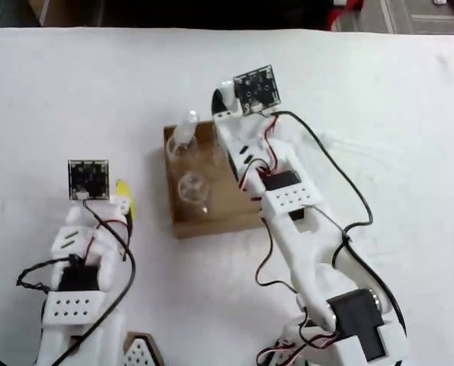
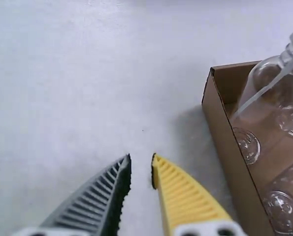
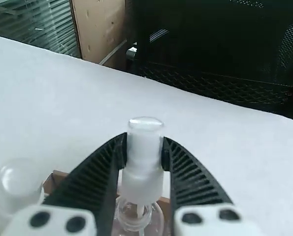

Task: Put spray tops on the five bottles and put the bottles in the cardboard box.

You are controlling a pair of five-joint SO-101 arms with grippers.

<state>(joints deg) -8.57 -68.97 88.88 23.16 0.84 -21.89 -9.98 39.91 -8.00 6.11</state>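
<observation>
A: The right gripper point(image 3: 144, 143) is clamping the smooth white spray top point(image 3: 145, 127) of a round clear bottle point(image 3: 136, 215), seemingly standing inside the brown cardboard box point(image 1: 211, 217).
B: So it's boxing a capped bottle; next it's needing a gentle release, straight up.
A: And the left gripper point(image 2: 141, 169) is hanging beside the box, ribbed jaws barely parted, empty.

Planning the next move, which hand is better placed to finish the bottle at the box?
Right. The right hand grips the spray top on a bottle at the cardboard box; the left hand is empty over the table.
</observation>
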